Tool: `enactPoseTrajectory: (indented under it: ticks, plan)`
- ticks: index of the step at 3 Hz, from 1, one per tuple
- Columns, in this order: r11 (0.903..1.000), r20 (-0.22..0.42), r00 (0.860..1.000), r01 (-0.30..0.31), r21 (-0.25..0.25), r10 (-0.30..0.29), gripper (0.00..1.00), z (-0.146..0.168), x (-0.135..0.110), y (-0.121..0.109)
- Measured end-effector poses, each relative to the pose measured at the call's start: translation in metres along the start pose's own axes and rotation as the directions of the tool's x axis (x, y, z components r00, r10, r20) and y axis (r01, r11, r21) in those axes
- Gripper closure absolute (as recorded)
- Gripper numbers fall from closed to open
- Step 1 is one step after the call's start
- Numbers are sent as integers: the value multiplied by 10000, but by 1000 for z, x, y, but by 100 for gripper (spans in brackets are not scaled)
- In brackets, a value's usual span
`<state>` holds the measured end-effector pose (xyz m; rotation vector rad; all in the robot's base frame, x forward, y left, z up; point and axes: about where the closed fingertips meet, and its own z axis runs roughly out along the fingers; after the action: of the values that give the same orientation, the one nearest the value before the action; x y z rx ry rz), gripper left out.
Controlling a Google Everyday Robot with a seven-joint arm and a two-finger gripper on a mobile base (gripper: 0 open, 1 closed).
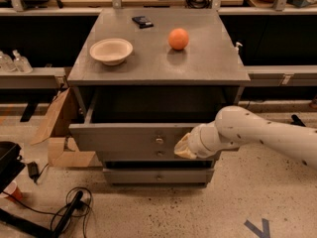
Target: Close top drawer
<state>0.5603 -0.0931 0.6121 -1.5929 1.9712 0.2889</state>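
The top drawer (124,137) is a wide grey wooden drawer with a small brass centre knob (159,141). It stands partly open, and its dark inside shows under the cabinet top (158,63). My gripper (181,148) is at the end of the white arm (257,133), which comes in from the right. Its cream-covered end rests against the drawer's front panel, just right of the knob. The gripper's tip is visible against the panel.
A cream bowl (111,51), an orange ball (178,38) and a small black object (142,21) sit on the cabinet top. Two narrower drawer fronts (158,175) lie below. Cardboard (57,128) leans at the left. Cables (64,212) lie on the floor.
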Motion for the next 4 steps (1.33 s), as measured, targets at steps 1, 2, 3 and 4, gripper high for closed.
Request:
enactPoseTrajectory:
  ticks: [1,2,3,4]
  plan:
    - [9999,-86,10000,30,149,-29,100,13,-11,-33]
    - [9996,-97,10000,-1,266,4,100,17,-14,-50]
    - [9987,-90,9999,-124,489,128,100,18,-13,-72]
    - [9974,-124,9994,-306,653,315,100,15,-4,-85]
